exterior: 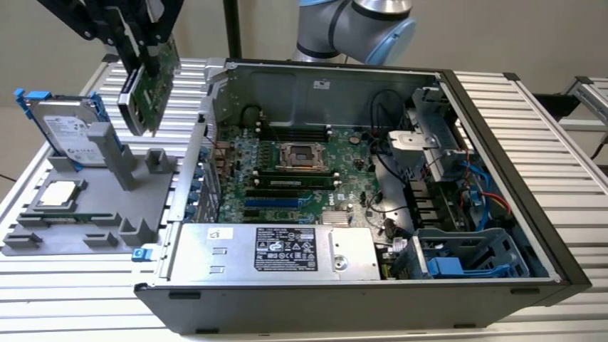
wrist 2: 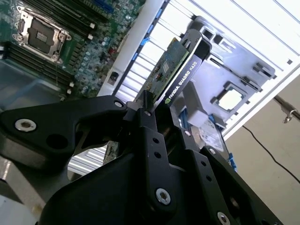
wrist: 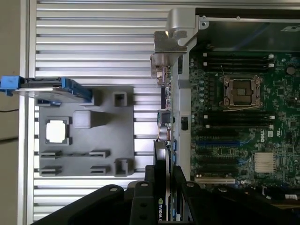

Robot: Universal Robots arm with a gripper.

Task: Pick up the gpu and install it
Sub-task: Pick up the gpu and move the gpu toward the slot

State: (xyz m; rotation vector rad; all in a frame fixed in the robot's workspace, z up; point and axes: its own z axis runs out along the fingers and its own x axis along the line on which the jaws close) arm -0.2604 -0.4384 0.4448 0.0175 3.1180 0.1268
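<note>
Half the job looks done: the end effector (exterior: 142, 46) grips the gpu (exterior: 152, 89) in the air, outside the computer case (exterior: 314, 92).

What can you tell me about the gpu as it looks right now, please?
The gpu is a flat green circuit card with a black cooler on one face. The gripper clamps its upper edge, holding it on edge, slightly tilted, in the air beside the grey holder tray, on the exterior view's left of the open computer case. Nothing else touches it.
</note>
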